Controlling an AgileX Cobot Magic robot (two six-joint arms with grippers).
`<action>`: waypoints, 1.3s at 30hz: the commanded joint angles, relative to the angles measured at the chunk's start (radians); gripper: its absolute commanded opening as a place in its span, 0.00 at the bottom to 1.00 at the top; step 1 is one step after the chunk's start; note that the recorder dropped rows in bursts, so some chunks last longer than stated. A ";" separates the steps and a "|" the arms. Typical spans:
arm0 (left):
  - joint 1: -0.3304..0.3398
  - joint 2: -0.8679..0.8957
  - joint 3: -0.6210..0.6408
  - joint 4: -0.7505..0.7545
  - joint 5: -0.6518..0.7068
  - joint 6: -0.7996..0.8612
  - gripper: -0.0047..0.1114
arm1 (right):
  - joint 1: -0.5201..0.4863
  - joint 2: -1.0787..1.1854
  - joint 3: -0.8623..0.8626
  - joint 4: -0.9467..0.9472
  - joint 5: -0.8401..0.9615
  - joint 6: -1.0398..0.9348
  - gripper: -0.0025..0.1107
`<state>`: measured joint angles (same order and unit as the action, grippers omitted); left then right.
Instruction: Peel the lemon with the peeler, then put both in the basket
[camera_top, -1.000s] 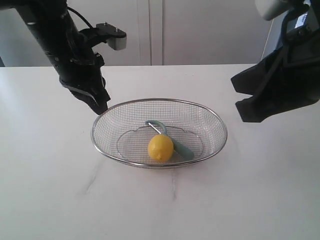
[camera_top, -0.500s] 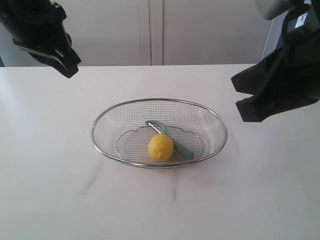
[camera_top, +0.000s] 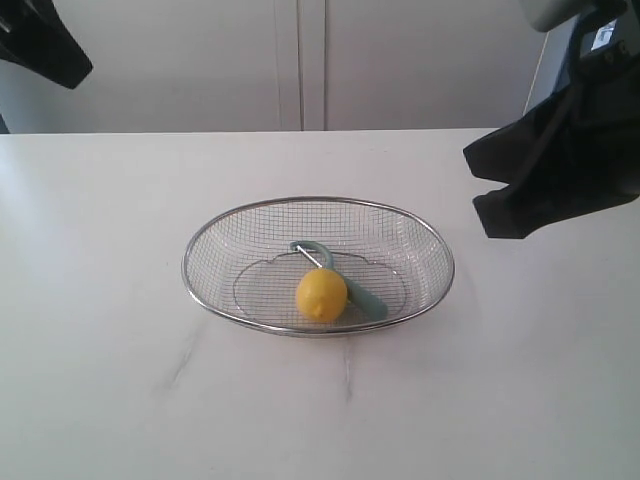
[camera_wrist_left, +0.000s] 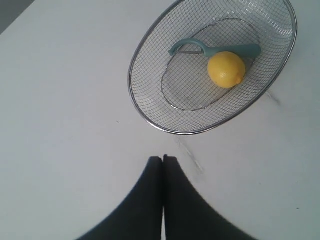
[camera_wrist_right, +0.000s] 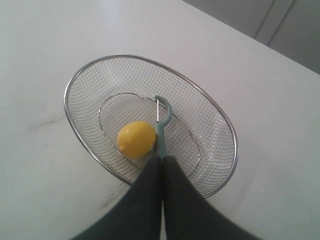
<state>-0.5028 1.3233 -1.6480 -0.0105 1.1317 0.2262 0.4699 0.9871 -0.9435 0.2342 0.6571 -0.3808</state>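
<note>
The wire mesh basket (camera_top: 420, 240) stands in the middle of the white table. Inside it lies the yellow lemon (camera_top: 321, 295), touching the teal peeler (camera_top: 366, 299), whose curved head (camera_top: 307, 247) points to the far side. The left wrist view shows the basket (camera_wrist_left: 137, 102), the lemon (camera_wrist_left: 226, 69) and the peeler (camera_wrist_left: 220, 49) from high above. In the right wrist view the lemon (camera_wrist_right: 135, 139) and peeler (camera_wrist_right: 161, 129) lie in the basket (camera_wrist_right: 80, 75). My left gripper (camera_wrist_left: 163, 159) is shut and empty, raised at the far left (camera_top: 62, 62). My right gripper (camera_wrist_right: 161, 159) is shut and empty, hanging at the right (camera_top: 488, 205).
The white tabletop (camera_top: 120, 380) has faint grey streaks (camera_top: 182, 362) in front of the basket. Pale cabinet doors (camera_top: 300, 60) stand behind the table's far edge.
My left arm has risen from beside the basket's left rim up and away to the top left corner of the exterior view. The right arm, lemon, peeler and basket have not moved.
</note>
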 joint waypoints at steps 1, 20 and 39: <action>0.003 -0.014 -0.005 -0.007 0.089 -0.008 0.04 | -0.007 -0.007 0.002 -0.004 -0.008 0.000 0.02; 0.003 -0.014 -0.005 -0.007 0.089 -0.008 0.04 | -0.007 -0.007 0.002 0.000 -0.022 0.000 0.02; 0.003 -0.019 0.004 0.161 -0.010 -0.203 0.04 | -0.007 -0.007 0.002 0.000 -0.022 0.000 0.02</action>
<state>-0.5028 1.3146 -1.6480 0.1869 1.1278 0.1193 0.4699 0.9854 -0.9435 0.2342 0.6501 -0.3808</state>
